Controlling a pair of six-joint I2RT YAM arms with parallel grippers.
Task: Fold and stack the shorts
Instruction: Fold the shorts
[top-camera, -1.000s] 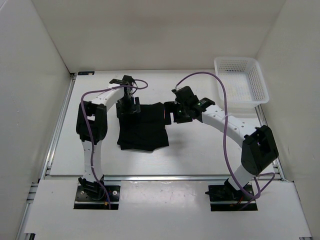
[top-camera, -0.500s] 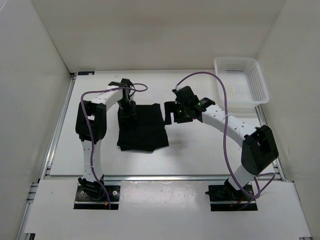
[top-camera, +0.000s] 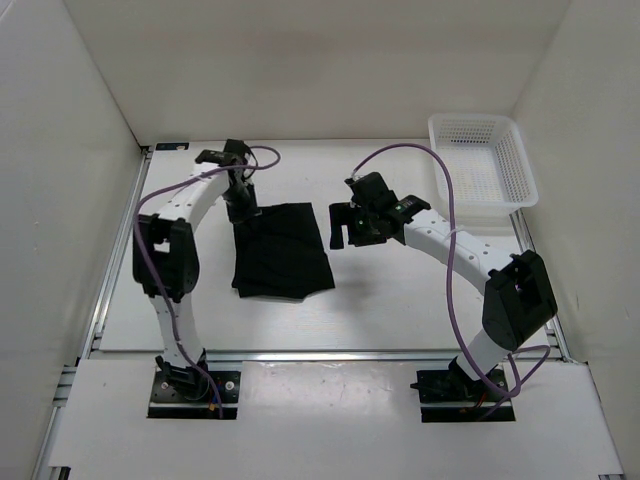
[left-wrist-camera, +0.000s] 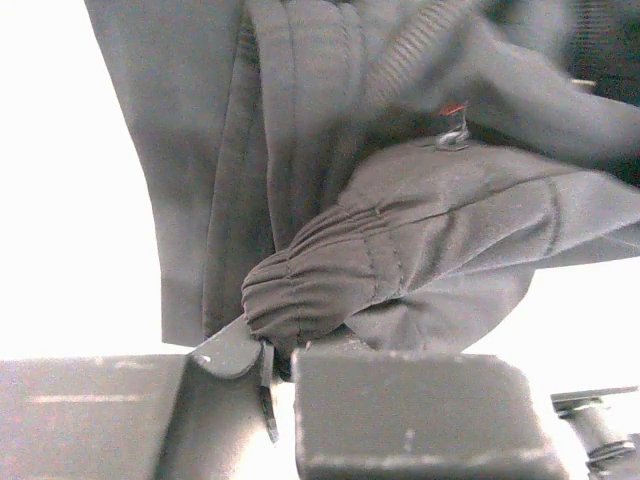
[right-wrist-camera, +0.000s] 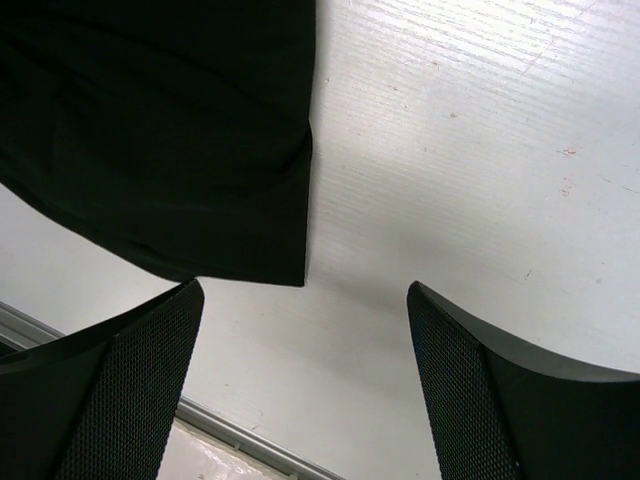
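The black shorts (top-camera: 283, 250) lie folded into a rough rectangle in the middle of the table. My left gripper (top-camera: 240, 208) is at their far left corner, shut on a gathered bunch of elastic waistband (left-wrist-camera: 300, 290); in the left wrist view the fabric bulges out from between the closed jaws of the left gripper (left-wrist-camera: 275, 355). My right gripper (top-camera: 340, 228) hovers open just past the right edge of the shorts. Between its mesh-padded fingers (right-wrist-camera: 130, 370) there is only bare table, with a corner of the shorts (right-wrist-camera: 150, 130) beside them.
A white plastic mesh basket (top-camera: 470, 122) stands at the far right corner. White walls close in the table on three sides. A metal rail (right-wrist-camera: 220, 425) runs along the table edge, seen in the right wrist view.
My left gripper has shut on the far left corner of the shorts and risen a little, drawing that corner with it. The right arm has stayed put.
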